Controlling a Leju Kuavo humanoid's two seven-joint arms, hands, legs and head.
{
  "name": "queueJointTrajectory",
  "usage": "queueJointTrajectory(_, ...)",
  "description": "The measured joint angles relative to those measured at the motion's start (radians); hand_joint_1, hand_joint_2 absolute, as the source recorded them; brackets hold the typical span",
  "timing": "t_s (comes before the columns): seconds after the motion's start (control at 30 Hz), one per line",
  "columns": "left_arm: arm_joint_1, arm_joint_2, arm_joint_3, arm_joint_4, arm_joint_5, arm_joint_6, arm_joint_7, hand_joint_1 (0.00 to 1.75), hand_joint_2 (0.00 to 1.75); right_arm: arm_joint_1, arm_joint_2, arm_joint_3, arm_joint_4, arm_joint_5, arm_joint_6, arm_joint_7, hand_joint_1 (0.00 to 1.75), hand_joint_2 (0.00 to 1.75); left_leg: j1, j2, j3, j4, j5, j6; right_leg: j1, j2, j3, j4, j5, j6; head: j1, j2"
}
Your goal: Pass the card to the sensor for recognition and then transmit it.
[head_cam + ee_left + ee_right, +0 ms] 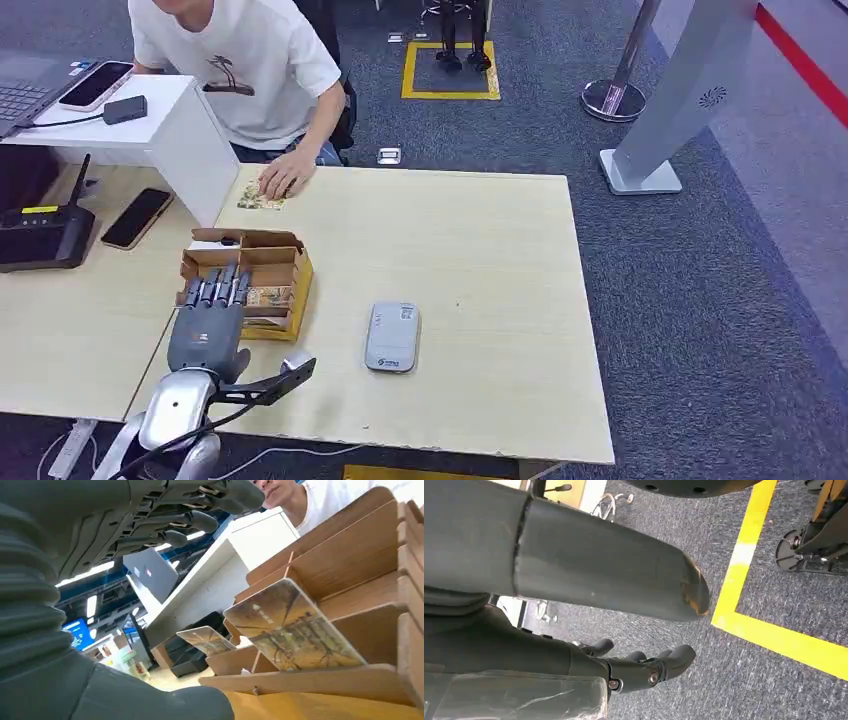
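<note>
Left hand (208, 318) poised over the near edge of the cardboard box (290, 262), palm down, fingers (222, 288) stretched out and apart, gripping nothing. From the left wrist view, same hand (150, 525) spread above the box, fingers (200, 520) extended, nothing between them and the thumb.

Card (292, 627) standing tilted in a slot of the box (350, 555), leaning back against a divider, printed face towards the wrist camera; a second card (207, 640) in a slot further along. Seen from the head view, a card (268, 296) just to the right of the fingers, inside the box's near compartment. So: to the right of and below the left hand, close, not yet touched as far as can be told. Long edge apparently running across the slot, roughly crosswise to the fingers, upper edge free above the divider — likely the place for a pinch.

Grey sensor (391, 337) flat on the table (500, 300), to the right of the box, well apart from it, long axis pointing away from the robot.

Right hand (639, 667) hanging low over carpet, away from the table, fingers loosely apart, nothing held. Left clearly the nearer hand to the box.

Beyond the box, a person's hand (285, 178) resting on another card (258, 200) at the table's far edge.
</note>
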Motion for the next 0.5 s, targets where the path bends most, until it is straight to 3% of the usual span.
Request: queueJointTrajectory(0.5, 0.0, 0.012, -0.004, 0.0, 0.0, -0.008, 0.01, 0.0, 1.75, 0.0, 0.0, 0.0, 0.0, 0.0, 0.001, 0.004, 0.0, 0.0, 0.0, 0.0, 0.0, 0.0, 0.0, 0.0, 0.0, 0.0, 0.0, 0.0, 0.0, 0.0, 0.0, 0.0)
